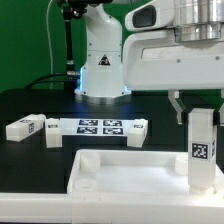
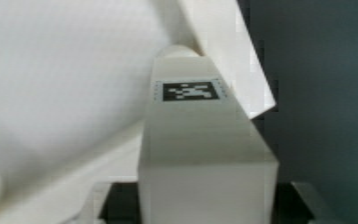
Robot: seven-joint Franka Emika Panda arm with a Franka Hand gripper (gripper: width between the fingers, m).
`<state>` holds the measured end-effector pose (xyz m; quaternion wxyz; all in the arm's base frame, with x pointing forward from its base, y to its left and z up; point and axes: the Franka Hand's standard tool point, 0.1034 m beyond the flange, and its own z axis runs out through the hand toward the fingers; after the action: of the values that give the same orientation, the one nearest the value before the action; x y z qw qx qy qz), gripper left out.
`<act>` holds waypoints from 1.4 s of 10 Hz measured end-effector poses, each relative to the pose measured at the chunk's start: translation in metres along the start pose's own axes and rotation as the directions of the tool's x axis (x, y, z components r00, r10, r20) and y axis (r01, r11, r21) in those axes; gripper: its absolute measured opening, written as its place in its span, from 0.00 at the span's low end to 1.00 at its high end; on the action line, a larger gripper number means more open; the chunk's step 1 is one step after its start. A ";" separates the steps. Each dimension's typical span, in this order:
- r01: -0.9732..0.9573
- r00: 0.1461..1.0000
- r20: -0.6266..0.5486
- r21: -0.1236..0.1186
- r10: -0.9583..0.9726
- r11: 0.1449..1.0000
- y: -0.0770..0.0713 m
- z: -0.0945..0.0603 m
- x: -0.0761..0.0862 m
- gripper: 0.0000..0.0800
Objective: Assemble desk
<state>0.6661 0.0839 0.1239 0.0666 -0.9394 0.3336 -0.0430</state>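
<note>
The white tabletop (image 1: 130, 175) with its raised rim lies at the front of the black table. A white square-section leg (image 1: 202, 148) stands upright over the tabletop's corner on the exterior view's right, a black-and-white tag on its side. My gripper (image 1: 198, 112) is shut on the leg's upper end. In the wrist view the leg (image 2: 202, 140) runs away from my gripper (image 2: 208, 205) toward the tabletop (image 2: 69, 90), with a tag near its far end. Whether the leg touches the tabletop I cannot tell.
Three loose white legs (image 1: 25, 127) (image 1: 55, 130) (image 1: 135, 132) lie behind the tabletop around the marker board (image 1: 97, 126). The robot's white base (image 1: 103, 65) stands at the back, before a green wall.
</note>
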 end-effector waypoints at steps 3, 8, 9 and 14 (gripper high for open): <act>-0.242 0.970 0.003 -0.002 0.242 0.970 0.003 0.000 0.002 0.36; -0.529 0.848 0.014 -0.009 0.529 0.849 0.006 0.000 0.002 0.36; -0.539 0.842 0.016 -0.009 0.540 0.842 0.006 0.000 0.001 0.36; -0.267 0.963 0.027 -0.012 0.267 0.964 0.003 0.003 -0.005 0.80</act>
<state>0.6608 0.0848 0.1206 0.0727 -0.8866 0.4564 -0.0190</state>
